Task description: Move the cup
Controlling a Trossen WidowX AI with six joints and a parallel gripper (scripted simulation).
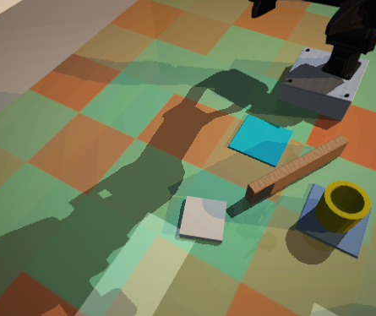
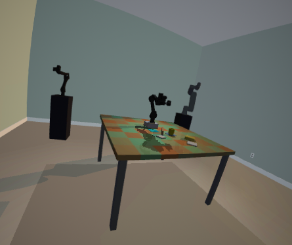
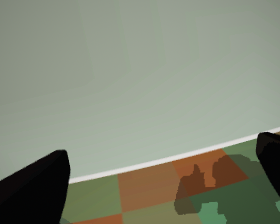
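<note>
Cup [image 1: 343,206] sits untouched on its blue-grey pad [image 1: 315,221]; I judge nothing done. Gripper [image 3: 157,183] fingers spread wide, empty, high above the bench [image 1: 83,148]. Approach, grasp, transfer, release remain.

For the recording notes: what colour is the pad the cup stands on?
Slate blue; the yellow cup stands on that pad. Top view shows it best.
</note>
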